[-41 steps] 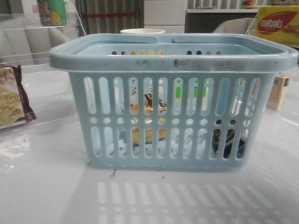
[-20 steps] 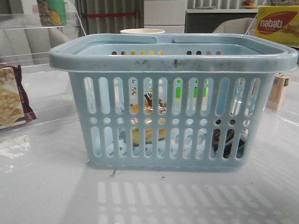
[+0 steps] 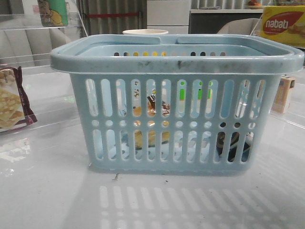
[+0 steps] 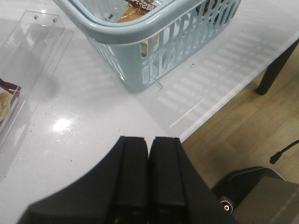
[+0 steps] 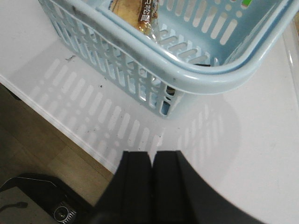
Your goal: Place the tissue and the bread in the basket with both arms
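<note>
Inside the basket [image 3: 176,57], bread [image 5: 135,11] lies label-end toward its centre.

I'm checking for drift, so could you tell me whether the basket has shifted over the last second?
No. The basket sits in the same spot, its rim still lined up against the tan carton.

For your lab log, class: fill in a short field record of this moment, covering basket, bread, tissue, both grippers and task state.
basket: upright on the white table
bread: inside the basket
tissue: dark pack low in the basket, seen through the slots
left gripper: shut, empty, over the table outside the basket
right gripper: shut, empty, outside the basket
task state: both items appear in the basket
</note>
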Motion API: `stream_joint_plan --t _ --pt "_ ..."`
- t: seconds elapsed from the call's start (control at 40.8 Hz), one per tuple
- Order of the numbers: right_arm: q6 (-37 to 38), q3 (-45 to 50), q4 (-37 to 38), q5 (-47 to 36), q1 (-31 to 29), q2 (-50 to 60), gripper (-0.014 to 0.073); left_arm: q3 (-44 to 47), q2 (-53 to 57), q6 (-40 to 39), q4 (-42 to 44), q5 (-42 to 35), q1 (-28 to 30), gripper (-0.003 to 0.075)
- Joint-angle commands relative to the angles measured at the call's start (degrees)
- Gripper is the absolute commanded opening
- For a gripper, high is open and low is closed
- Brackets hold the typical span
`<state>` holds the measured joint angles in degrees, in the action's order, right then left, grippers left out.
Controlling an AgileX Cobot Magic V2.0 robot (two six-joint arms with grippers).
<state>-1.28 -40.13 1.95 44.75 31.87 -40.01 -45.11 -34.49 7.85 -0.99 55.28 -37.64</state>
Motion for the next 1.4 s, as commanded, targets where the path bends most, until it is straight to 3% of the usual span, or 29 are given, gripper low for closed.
stream_joint_plan --t 0.0,0.171,0.441,0.588,1.004,1.372 --pt "-0.3 -1.4 0.1 -3.4 -0.1 0.3 0.0057 -1.0 2.5 -0.1 -0.2 -4.3 2.5 0.0091" --pt "-0.3 -1.4 0.1 -3.4 -0.1 0.3 0.0057 5.1 10.3 -0.1 -0.3 -15.8 12.4 0.0091" --pt "-0.3 -1.4 0.1 -3.4 -0.1 0.3 0.0057 25.5 25.8 -0.1 -2.2 -40.1 28.5 0.0091" --pt "-0.3 -1.4 0.1 -3.4 -0.1 0.3 0.0057 34.8 31.6 -0.1 -2.2 -46.0 34.5 0.0091" --pt "-0.3 -1.4 0.1 -3.3 -0.1 0.3 0.0057 45.5 35.9 -0.2 -2.2 -59.1 37.2 0.0091" --pt "-0.3 -1.4 0.1 -3.3 -0.1 0.3 0.0057 45.4 35.9 -0.2 -2.2 -59.7 37.2 0.0091"
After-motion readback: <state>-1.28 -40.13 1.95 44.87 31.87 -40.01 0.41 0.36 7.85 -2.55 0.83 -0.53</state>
